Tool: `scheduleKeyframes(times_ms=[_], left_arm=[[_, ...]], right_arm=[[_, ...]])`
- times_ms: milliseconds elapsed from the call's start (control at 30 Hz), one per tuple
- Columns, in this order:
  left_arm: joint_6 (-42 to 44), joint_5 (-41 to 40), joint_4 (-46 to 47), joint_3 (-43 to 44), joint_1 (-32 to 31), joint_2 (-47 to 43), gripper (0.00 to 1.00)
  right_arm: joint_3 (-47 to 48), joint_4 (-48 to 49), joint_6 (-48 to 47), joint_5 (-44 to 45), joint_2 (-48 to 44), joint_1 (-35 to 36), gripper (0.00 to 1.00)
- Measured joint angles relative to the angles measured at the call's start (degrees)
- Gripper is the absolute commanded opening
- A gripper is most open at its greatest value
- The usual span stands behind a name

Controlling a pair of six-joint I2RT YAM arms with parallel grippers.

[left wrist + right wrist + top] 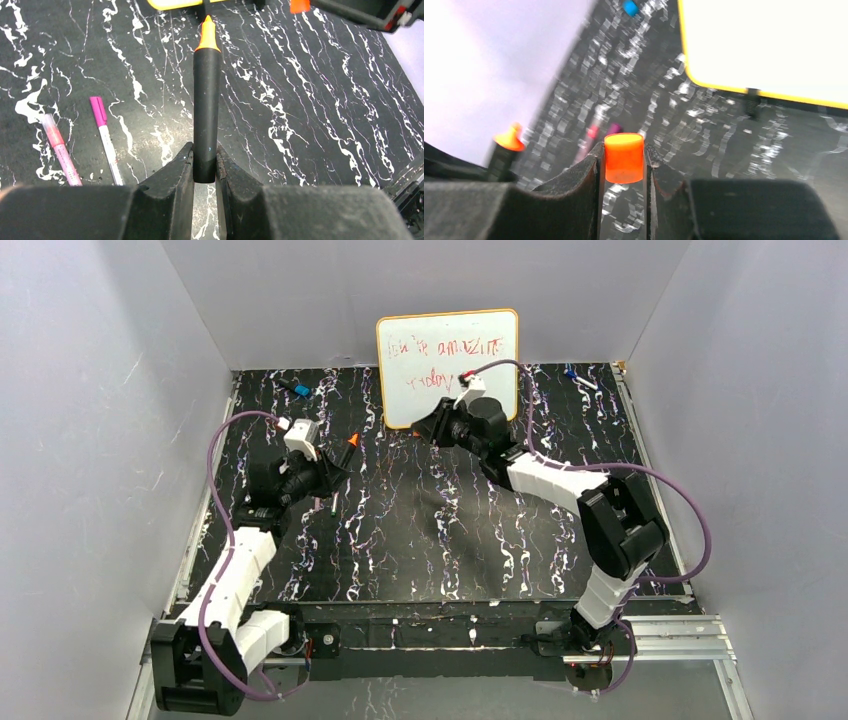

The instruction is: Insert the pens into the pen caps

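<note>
While the left gripper (pixel 205 162) clamps the black marker (pixel 207 110) by its tail only, tip pointing ahead, and the right gripper (pixel 624 156) pinches the orange cap (pixel 623 160), an off-axis meeting would likely lever the marker askew or squirt the cap out; which way the cap's mouth faces I cannot tell. The whiteboard (pixel 764 45) stands just beyond the right gripper, its yellow rim close ahead. The open room therefore lies toward the left gripper over bare mat (pixel 325 125), while two slim pens (pixel 106 135) lie below, to the left gripper's left.
</note>
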Motion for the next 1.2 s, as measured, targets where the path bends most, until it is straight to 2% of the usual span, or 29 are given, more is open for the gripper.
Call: scheduleKeyframes(times_ms=[67, 200, 467, 667, 1200], left_arm=[[0.61, 0.00, 1.14, -0.94, -0.68, -1.75, 0.00], [1.46, 0.26, 3.76, -2.62, -1.62, -4.55, 0.00], [1.64, 3.67, 8.15, -4.57, -2.40, -5.95, 0.00], [1.73, 4.96, 8.52, -4.57, -3.02, -4.87, 0.00], [2.54, 3.65, 7.82, -4.57, -3.45, -4.87, 0.00]], right_arm=[[-2.38, 7.10, 9.11, -0.81, -0.37, 0.02, 0.01], [-4.46, 14.69, 22.16, -1.11, 1.07, 0.20, 0.01], [-3.50, 20.55, 33.07, -2.54, 4.92, 2.93, 0.01], [0.04, 18.62, 34.51, -1.57, 4.94, 5.01, 0.01], [11.45, -1.36, 34.86, 8.61, 4.94, 10.27, 0.01]])
